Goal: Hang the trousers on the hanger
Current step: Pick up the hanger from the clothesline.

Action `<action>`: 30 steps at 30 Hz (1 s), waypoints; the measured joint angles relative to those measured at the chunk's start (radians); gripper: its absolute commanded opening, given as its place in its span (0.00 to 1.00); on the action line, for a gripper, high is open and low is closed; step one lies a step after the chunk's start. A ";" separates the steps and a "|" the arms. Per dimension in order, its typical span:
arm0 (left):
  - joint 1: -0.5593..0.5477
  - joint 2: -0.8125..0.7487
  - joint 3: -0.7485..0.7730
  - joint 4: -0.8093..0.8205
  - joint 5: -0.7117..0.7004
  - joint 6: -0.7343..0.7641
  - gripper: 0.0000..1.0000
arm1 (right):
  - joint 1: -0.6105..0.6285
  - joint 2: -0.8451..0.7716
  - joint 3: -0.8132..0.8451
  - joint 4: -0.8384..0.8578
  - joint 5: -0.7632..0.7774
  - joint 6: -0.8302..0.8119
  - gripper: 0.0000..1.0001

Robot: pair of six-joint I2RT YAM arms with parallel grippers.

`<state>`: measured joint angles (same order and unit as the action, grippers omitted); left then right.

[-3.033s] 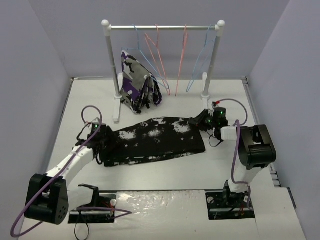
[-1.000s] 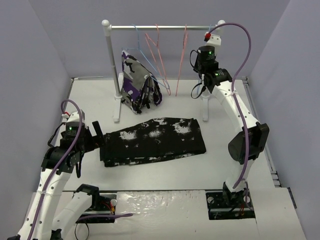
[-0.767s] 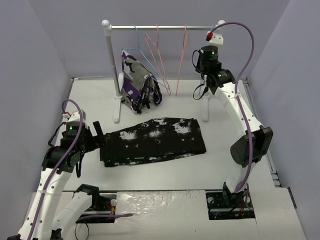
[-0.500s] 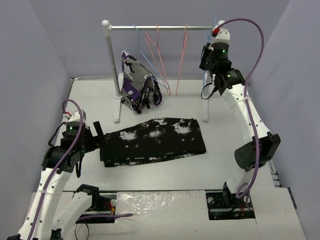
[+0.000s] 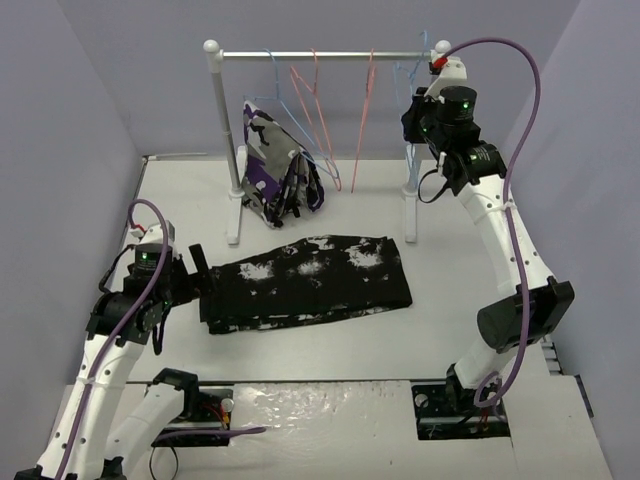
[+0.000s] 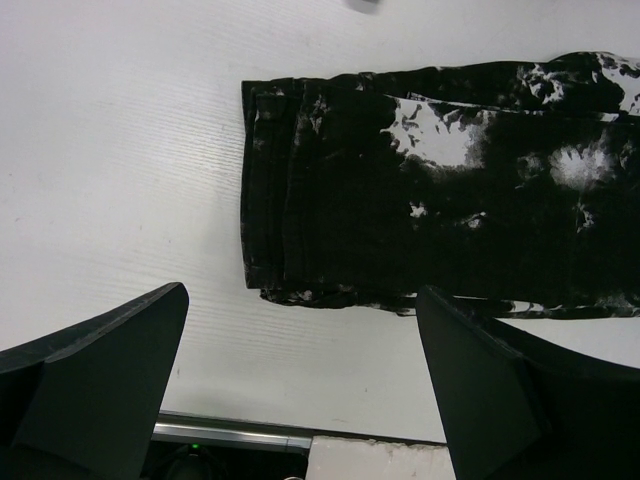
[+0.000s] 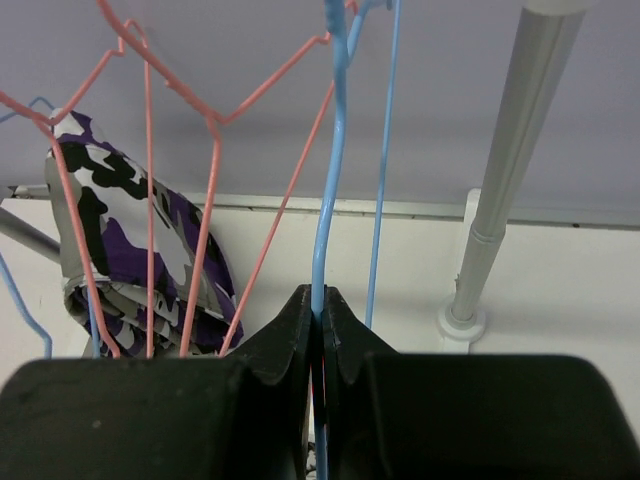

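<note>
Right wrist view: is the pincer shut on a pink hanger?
No, the right pincer is shut on the wire of the light-blue hanger.

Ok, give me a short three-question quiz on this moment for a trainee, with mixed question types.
1. True or false: the right claw is shut on the light-blue hanger.
2. Where are the trousers? A: hung on the rail. B: lying flat on the table. C: draped over a pink hanger.
3. Fill in: the left claw, hovering at the trousers' near end, is ____ and holds nothing.
Key: 1 true; 2 B; 3 open.
</note>
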<state>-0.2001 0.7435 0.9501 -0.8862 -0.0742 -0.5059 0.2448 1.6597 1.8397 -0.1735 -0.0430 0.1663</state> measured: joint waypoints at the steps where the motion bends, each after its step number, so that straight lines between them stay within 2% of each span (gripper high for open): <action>1: 0.000 0.001 -0.002 0.001 0.002 0.000 0.97 | 0.001 -0.007 0.000 0.003 -0.006 -0.007 0.00; 7: 0.000 0.002 -0.013 0.001 0.012 0.001 0.97 | 0.001 -0.060 -0.014 0.027 -0.030 -0.030 0.00; 11: 0.000 0.003 -0.013 0.002 0.024 0.001 0.97 | 0.001 -0.124 -0.104 0.050 -0.030 -0.030 0.00; 22: 0.000 0.035 -0.011 0.019 0.086 0.000 0.97 | 0.005 -0.392 -0.580 0.047 -0.024 -0.006 0.00; 30: -0.047 0.103 -0.020 0.117 0.200 -0.047 0.97 | 0.005 -0.607 -0.804 0.049 -0.036 0.021 0.00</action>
<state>-0.2467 0.8467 0.9298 -0.7693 0.1261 -0.5525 0.2502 1.0528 1.0355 -0.1245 -0.0792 0.1873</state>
